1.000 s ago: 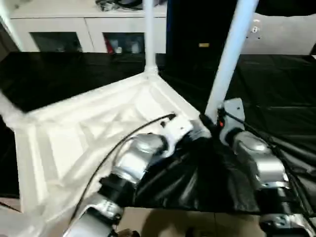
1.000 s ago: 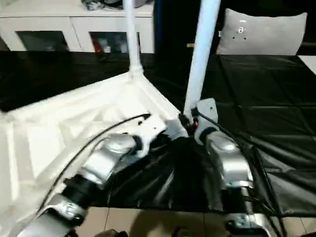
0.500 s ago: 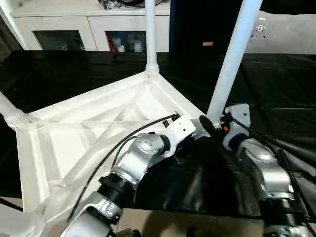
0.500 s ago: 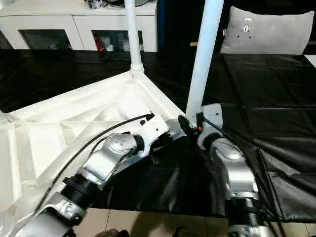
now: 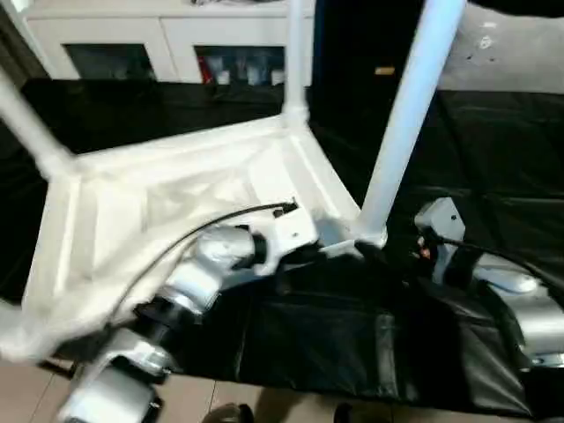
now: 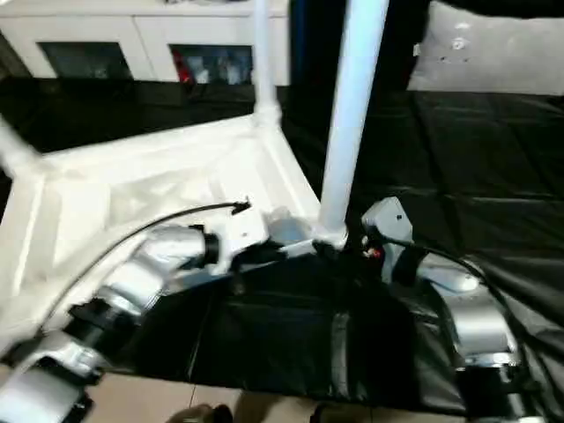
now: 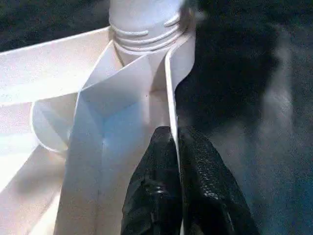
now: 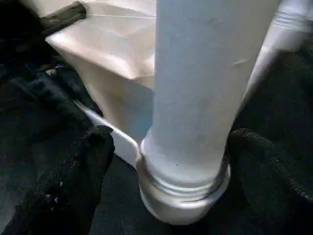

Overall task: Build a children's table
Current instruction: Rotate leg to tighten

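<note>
The children's table lies upside down on the black-covered worktable, ribbed underside up. Four white legs stand in its corner sockets: one at the near right corner, one at the far corner, one at the left, one at the near left corner. My left gripper is shut on the thin rim wall of the tabletop, just beside the near right socket. My right gripper is open, with one black finger on each side of that leg's base, apart from it.
The black cover is wrinkled along the worktable's front edge, with floor below it. A white cabinet with glass doors stands behind. A grey panel leans at the back right.
My right gripper's fingers have spread apart off the base of the near right leg. The left gripper keeps its pinch on the rim. The camera has shifted.
</note>
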### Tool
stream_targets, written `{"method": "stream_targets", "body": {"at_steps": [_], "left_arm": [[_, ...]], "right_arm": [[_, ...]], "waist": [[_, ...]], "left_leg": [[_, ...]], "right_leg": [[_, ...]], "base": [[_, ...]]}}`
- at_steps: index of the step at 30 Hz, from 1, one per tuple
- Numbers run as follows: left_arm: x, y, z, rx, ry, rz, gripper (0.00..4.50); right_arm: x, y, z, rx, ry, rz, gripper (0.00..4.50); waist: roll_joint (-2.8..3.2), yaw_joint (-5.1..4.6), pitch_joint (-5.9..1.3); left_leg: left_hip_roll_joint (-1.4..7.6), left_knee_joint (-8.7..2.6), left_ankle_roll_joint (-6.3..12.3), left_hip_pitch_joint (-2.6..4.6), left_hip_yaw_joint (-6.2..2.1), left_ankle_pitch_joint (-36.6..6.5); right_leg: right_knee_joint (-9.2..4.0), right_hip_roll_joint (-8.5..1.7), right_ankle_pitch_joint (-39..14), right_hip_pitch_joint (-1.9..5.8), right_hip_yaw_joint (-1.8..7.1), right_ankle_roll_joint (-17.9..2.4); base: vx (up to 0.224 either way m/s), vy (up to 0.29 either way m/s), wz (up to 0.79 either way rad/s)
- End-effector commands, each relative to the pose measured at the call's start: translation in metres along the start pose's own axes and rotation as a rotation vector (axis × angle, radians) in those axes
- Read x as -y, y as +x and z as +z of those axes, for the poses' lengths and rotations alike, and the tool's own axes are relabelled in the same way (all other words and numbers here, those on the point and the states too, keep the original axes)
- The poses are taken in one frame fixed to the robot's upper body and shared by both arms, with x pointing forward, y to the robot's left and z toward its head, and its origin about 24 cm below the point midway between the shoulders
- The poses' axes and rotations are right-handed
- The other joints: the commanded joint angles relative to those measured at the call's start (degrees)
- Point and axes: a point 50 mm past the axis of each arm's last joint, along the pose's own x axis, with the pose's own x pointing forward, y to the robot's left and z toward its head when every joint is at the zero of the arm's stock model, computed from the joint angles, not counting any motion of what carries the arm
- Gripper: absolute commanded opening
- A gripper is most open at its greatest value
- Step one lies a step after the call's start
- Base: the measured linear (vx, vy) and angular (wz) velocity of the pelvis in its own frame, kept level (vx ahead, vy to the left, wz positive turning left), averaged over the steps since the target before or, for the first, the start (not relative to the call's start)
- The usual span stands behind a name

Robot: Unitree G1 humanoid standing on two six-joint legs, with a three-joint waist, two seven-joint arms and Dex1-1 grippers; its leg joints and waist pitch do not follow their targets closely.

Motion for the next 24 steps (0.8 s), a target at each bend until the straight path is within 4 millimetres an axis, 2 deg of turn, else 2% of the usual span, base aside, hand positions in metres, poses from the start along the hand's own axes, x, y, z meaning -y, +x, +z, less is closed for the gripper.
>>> {"method": "stream_targets", "body": {"at_steps": [1,3,4,5,7,9,10,14,19,21,24], "left_arm": [[0.008,-0.001,-0.007,-0.043,0.043,-0.125,0.00],[0.008,-0.002,-0.008,-0.042,0.044,-0.137,0.00],[0.009,-0.004,-0.008,-0.041,0.052,-0.156,0.00],[0.010,-0.007,-0.010,-0.042,0.064,-0.185,0.00],[0.012,-0.011,-0.012,-0.044,0.079,-0.222,0.00],[0.012,-0.012,-0.013,-0.046,0.085,-0.232,0.00],[0.013,-0.013,-0.014,-0.047,0.086,-0.240,0.00],[0.014,-0.014,-0.015,-0.053,0.094,-0.253,0.00],[0.016,-0.013,-0.016,-0.045,0.091,-0.266,0.00],[0.016,-0.013,-0.016,-0.044,0.090,-0.268,0.00],[0.016,-0.013,-0.016,-0.042,0.087,-0.273,0.00]], "right_arm": [[-0.005,-0.001,0.006,0.021,-0.035,0.093,3.79],[-0.005,-0.002,0.006,0.023,-0.039,0.106,3.66],[-0.005,-0.002,0.006,0.022,-0.043,0.119,3.66],[-0.005,-0.003,0.006,0.022,-0.044,0.148,3.40],[-0.007,-0.005,0.006,0.021,-0.043,0.204,3.27],[-0.008,-0.006,0.007,0.022,-0.043,0.241,3.20],[-0.009,-0.006,0.006,0.014,-0.047,0.247,2.96],[-0.009,-0.007,0.004,-0.002,-0.042,0.273,2.64],[-0.013,-0.008,0.002,-0.013,-0.017,0.329,2.28],[-0.013,-0.009,0.002,-0.015,-0.013,0.336,2.04],[-0.014,-0.010,0.001,-0.024,-0.002,0.354,1.97]], "waist": [[-1.42,0.34,-4.12],[-1.15,0.92,-3.74],[-1.25,1.02,-3.65],[-1.46,1.04,-3.65],[-1.48,1.08,-3.81],[-1.44,1.04,-3.77],[-1.51,1.08,-3.86],[-1.61,1.16,-4.02],[-1.75,1.42,-4.47],[-1.73,1.57,-4.55],[-1.76,1.75,-4.55]], "left_leg": [[3.57,-2.57,12.00,0.54,-0.74,-4.48],[3.83,-3.09,8.75,0.99,-0.76,-9.48],[3.92,-3.38,6.97,1.27,-0.81,-11.91],[3.88,-3.46,6.35,1.35,-0.83,-12.74],[3.87,-3.56,5.54,1.19,-0.99,-12.65],[3.92,-3.58,5.50,1.13,-0.94,-12.81],[3.87,-3.48,5.44,1.19,-0.90,-12.71],[3.80,-3.35,5.51,1.04,-0.88,-11.47],[3.70,-2.81,7.18,0.98,-0.77,-7.70],[3.71,-2.71,7.71,0.87,-0.75,-7.09],[3.69,-2.63,8.01,0.85,-0.75,-6.89]], "right_leg": [[-2.65,-3.71,-4.93,3.68,2.33,-15.46],[-3.25,-3.76,-12.99,3.40,2.43,-14.03],[-3.56,-3.85,-16.36,3.34,2.54,-13.21],[-3.69,-3.90,-17.45,3.34,2.57,-12.87],[-3.51,-3.91,-17.69,3.54,2.63,-12.16],[-3.45,-3.90,-17.30,3.45,2.73,-12.17],[-3.44,-3.96,-17.31,3.41,2.76,-12.23],[-3.33,-4.05,-16.45,3.52,2.78,-12.43],[-2.71,-3.94,-11.95,3.64,2.70,-13.39],[-2.51,-3.90,-10.97,3.71,2.64,-13.78],[-2.51,-3.88,-10.72,3.72,2.58,-13.84]], "base": [[0.000,0.000,0.00],[0.000,0.000,0.00],[0.000,0.000,0.00],[0.000,0.000,0.00],[0.000,0.000,0.00],[0.000,0.000,0.00],[0.000,0.000,0.00],[0.000,0.000,0.00],[0.000,0.000,0.00],[0.000,0.000,0.00],[0.000,0.000,0.00]]}}
